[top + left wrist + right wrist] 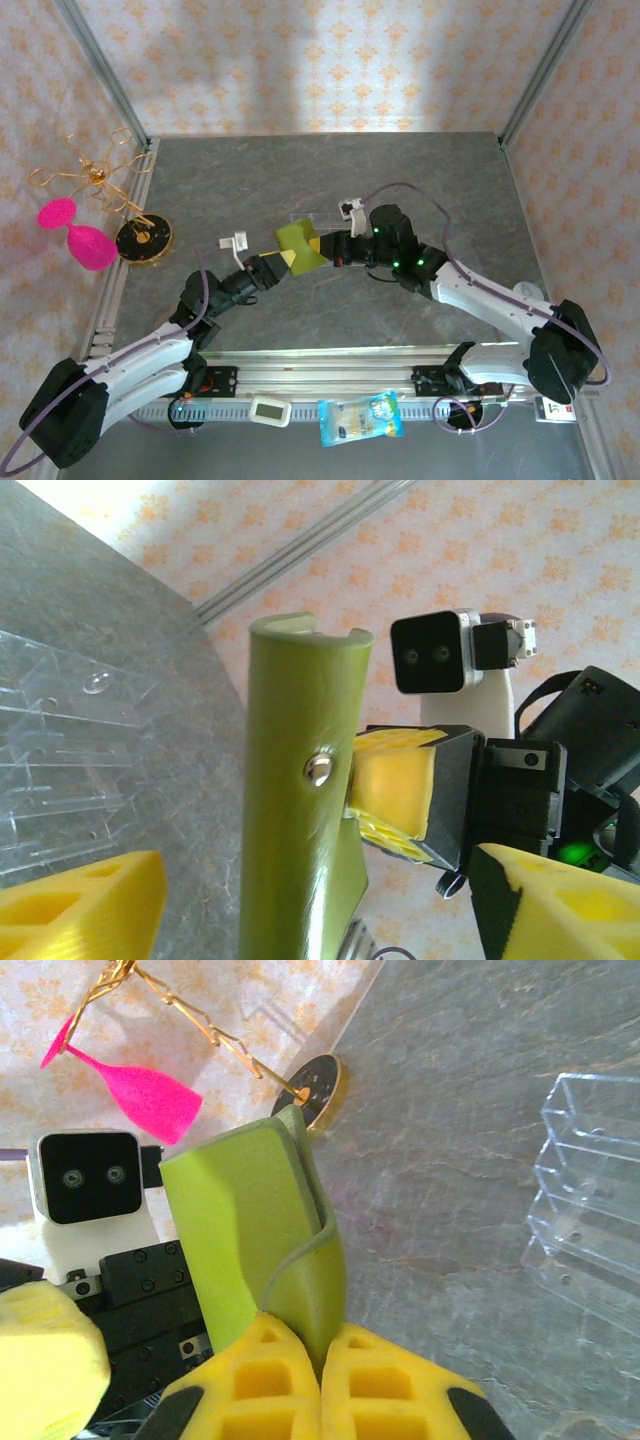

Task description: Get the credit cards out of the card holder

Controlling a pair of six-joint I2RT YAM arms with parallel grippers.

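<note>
The card holder (300, 247) is an olive-yellow folding wallet held above the table's middle, upright on its edge. My right gripper (322, 1360) is shut on its lower fold, both yellow fingers (390, 1390) pressed against it. In the left wrist view the card holder (300, 820) shows a silver snap stud (318, 769) and stands between the wide-apart fingers of my open left gripper (315, 865) without touching either one. My right gripper's pads (395, 790) clamp one flap there. In the top view my left gripper (275, 262) sits just left of the wallet. The credit cards are hidden.
A clear plastic tray (315, 222) with compartments lies just behind the wallet, also the tray (590, 1190). A pink glass (85, 245) and a gold wire stand on a round base (143, 238) stand at the left wall. A snack packet (360, 418) lies by the near rail.
</note>
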